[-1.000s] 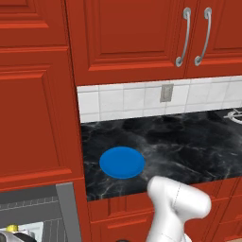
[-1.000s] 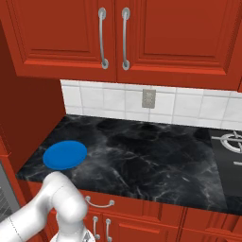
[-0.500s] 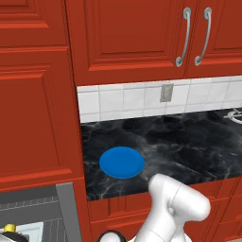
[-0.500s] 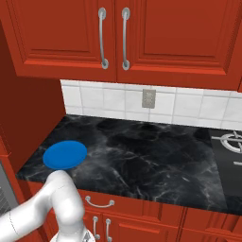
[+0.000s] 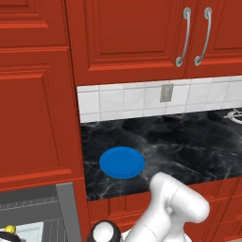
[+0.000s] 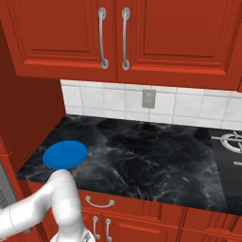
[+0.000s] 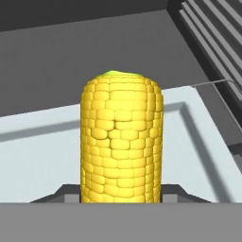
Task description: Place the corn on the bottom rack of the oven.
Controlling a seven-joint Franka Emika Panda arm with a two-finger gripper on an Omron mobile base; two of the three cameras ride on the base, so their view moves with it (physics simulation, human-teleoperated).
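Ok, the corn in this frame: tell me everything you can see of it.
The small yellow corn cob with bumpy kernels stands lengthwise along the hand view, a pale green tip at its far end. Its near end sits between the tool's two dark finger tips, apparently gripped. Beyond it lie a pale bluish-white flat panel and the dark grey oven interior. The left base view shows a sliver of yellow low in the oven opening.

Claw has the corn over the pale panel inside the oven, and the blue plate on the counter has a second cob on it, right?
Not quite. The blue plate on the counter is bare, as the left base view shows. The rest holds: in the hand view the claw holds the corn over the oven's pale panel.
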